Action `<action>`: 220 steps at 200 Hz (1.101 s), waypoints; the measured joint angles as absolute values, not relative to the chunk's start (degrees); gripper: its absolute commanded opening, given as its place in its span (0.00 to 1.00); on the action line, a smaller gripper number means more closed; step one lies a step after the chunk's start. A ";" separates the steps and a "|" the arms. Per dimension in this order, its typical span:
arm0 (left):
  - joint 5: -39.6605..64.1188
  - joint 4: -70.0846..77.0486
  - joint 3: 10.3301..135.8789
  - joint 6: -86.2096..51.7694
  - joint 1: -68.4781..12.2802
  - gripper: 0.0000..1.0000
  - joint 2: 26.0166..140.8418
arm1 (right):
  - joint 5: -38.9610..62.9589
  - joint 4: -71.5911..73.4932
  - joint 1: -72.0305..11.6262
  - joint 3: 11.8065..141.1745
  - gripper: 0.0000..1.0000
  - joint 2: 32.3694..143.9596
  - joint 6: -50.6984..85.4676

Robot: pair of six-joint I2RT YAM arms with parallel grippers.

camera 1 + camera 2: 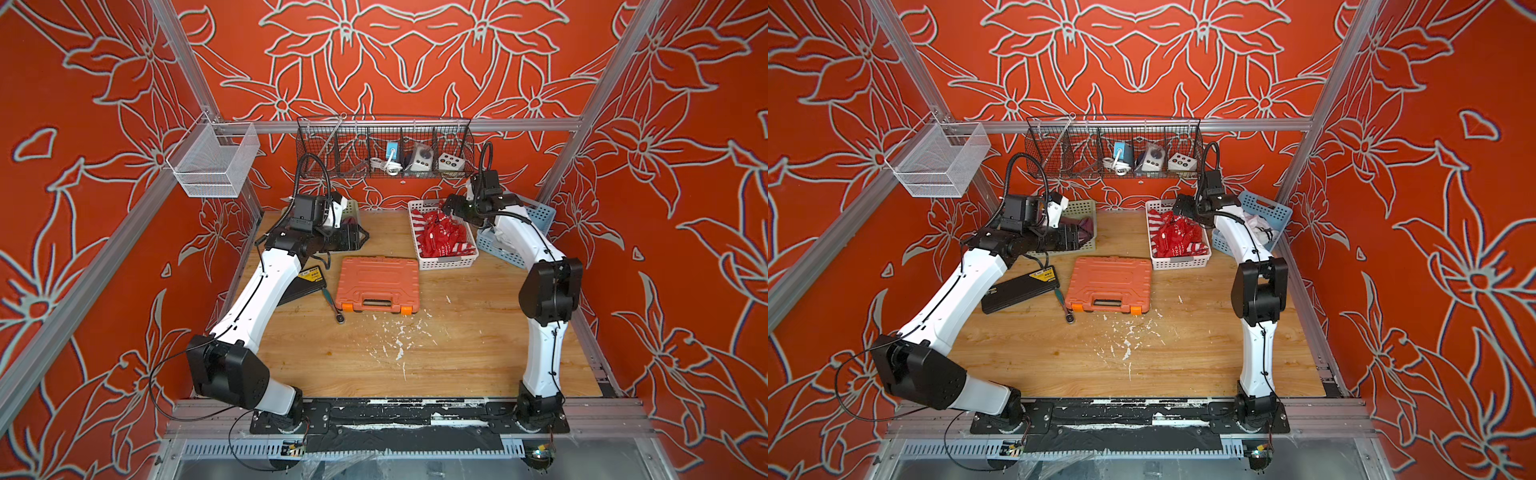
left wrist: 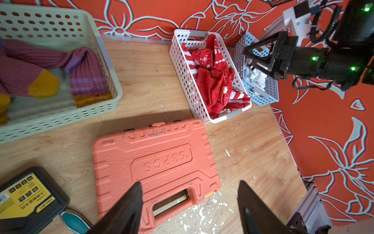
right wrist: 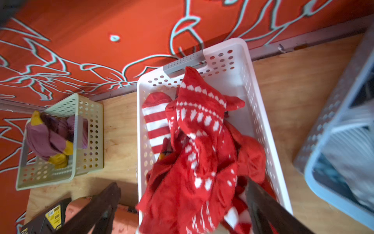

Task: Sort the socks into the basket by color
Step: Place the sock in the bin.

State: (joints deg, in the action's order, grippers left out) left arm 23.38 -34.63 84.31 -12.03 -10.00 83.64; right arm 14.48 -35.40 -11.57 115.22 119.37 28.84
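The left arm (image 1: 266, 286) hides most of the green basket (image 1: 352, 206), and the blue basket (image 3: 332, 121) is blurred and cropped.

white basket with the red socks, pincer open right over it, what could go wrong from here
1. The red snowflake sock is heaped high in the white basket, its lower end near the edge; it could slide out over the rim.
2. One of the fingers of the open right pincer hangs clear above the pile; coming down may snag a sock and drag it out.
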 measured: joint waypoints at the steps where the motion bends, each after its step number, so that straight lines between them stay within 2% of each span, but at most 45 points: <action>1: 23.35 -34.63 84.31 -12.03 -10.00 0.73 83.61 | 14.44 -35.46 -11.57 114.98 0.98 119.11 28.80; 42: 20.10 -34.81 81.06 -12.78 -9.26 0.79 79.96 | 10.92 -37.47 -11.64 102.94 0.98 107.20 25.63; 64: 17.78 -35.11 78.02 -13.23 -8.97 0.92 77.25 | 7.57 -38.06 -11.64 95.35 0.98 99.57 23.94; 91: 14.46 -35.00 74.06 -14.13 -8.82 0.99 73.84 | 3.92 -37.39 -11.64 86.08 0.98 90.94 22.61; 150: 6.66 -33.06 67.00 -14.61 -8.29 1.00 68.86 | -2.13 -28.88 -11.64 67.18 0.98 76.09 18.70; 220: 2.13 -31.68 64.03 -11.44 -8.23 1.00 68.31 | -3.27 -21.41 -11.64 56.29 0.98 73.14 10.68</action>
State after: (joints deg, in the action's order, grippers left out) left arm 2.13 -31.68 64.03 -11.44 -8.23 68.31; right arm -3.27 -21.41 -11.64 56.29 73.14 10.68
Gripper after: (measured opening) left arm 0.997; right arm 0.980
